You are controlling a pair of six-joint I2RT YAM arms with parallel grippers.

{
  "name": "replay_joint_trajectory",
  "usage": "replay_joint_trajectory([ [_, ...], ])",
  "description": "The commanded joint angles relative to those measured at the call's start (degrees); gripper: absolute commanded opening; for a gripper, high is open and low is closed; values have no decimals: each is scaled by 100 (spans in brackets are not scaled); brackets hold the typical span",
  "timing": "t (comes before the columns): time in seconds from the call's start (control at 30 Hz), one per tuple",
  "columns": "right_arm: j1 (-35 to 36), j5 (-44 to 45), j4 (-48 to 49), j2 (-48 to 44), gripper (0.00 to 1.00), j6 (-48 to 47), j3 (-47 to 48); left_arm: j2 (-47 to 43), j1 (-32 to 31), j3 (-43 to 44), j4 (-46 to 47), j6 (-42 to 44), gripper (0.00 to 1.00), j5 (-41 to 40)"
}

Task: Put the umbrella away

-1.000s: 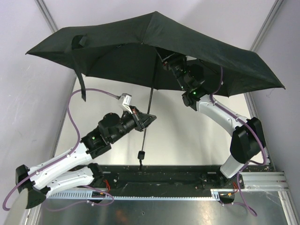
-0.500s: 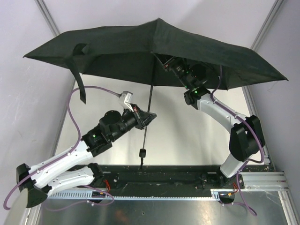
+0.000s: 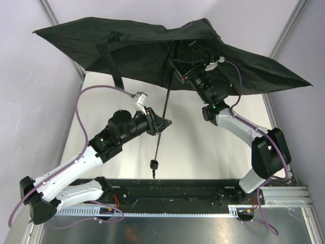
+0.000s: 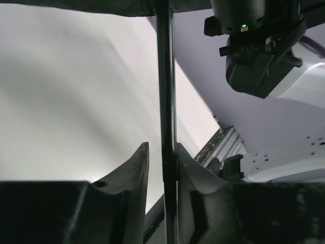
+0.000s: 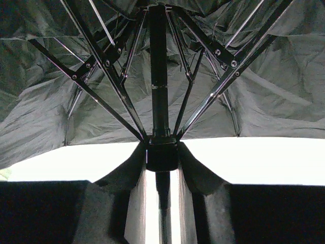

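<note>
Top external shows pale lilac walls [image 3: 30, 112] down the left and right sides of the frame, with grey corner posts [image 3: 51, 15] running into the upper corners. A white table [image 3: 203, 152] lies between the walls. A black strip [image 3: 177, 190] and a metal rail [image 3: 277, 195] cross the bottom, where both arm bases sit.

The umbrella [image 3: 152, 46] is open and held off the table. Its black canopy [image 3: 76, 40] fills the upper part of the frame and is tilted, with its right edge lower. A closure strap [image 3: 118, 76] dangles from the canopy at upper left. The shaft [image 3: 163, 109] slants down through the centre to a small knob [image 3: 153, 163] at its lower end.

At centre left, the left gripper [image 3: 163, 123] straddles the shaft about halfway down. In the left wrist view its jaws are slightly parted. One finger [image 4: 190, 168] lies against the shaft, and a sliver of light separates the shaft from the other finger, so the hold is released rather than clenched.

Right of centre, the right gripper [image 3: 184, 68] reaches up under the canopy. In the right wrist view its fingers [image 5: 133, 168] press on both sides of the black runner [image 5: 162, 155], where the ribs [image 5: 101, 66] fan out, so it is grasping the umbrella there.
</note>
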Motion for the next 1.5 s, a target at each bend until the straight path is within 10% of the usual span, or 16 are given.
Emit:
replay_joint_trajectory([
  [0.0, -13, -417, 826, 111, 0, 494, 488, -313, 131, -529, 654, -283, 35, 206],
  [0.37, -161, -494, 880, 336, 0, 444, 869, -1340, 62, -1745, 668, -550, 58, 798],
  [0.8, -123, -183, -439, -88, 0, -249, 919, -871, 34, -1655, 954, -551, 54, 1098],
  [1.17, 1664, 3956, -4951, -744, 0, -3873, 2749, -128, -354, -1015, 1016, -245, 79, 854],
  [1.47, 3027, 6731, -5454, 523, 0, -7144, 4770, 173, -517, -861, 952, -259, 63, 442],
])
